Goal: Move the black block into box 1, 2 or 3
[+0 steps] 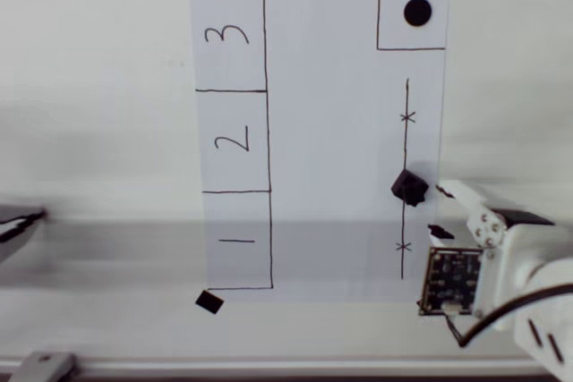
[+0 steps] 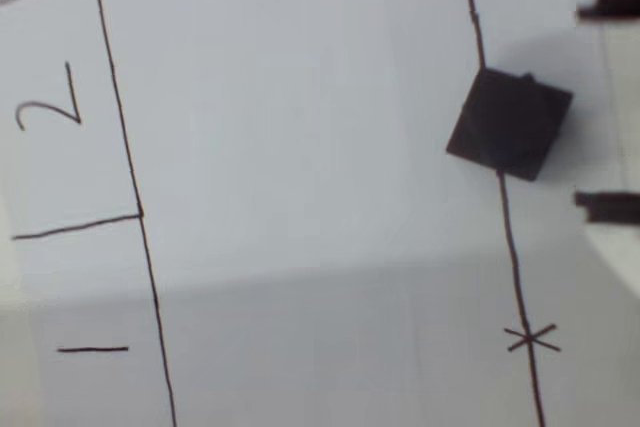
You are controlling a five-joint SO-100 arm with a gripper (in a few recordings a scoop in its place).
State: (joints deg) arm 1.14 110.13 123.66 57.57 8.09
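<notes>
Lighting bright, even, slightly washed out. Soft grey shadow band crosses the paper sheet (image 1: 322,131) low down in both views. Both pictures mildly blurred.

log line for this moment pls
phase: approach | tool: open, beside black block, not gripping | block: on drawn line, outside box 1

the black block (image 2: 508,123) sits on a drawn line (image 2: 515,267) at right, just left of two dark fingers (image 2: 608,207); box 1 (image 2: 90,347) lies far left.
</notes>
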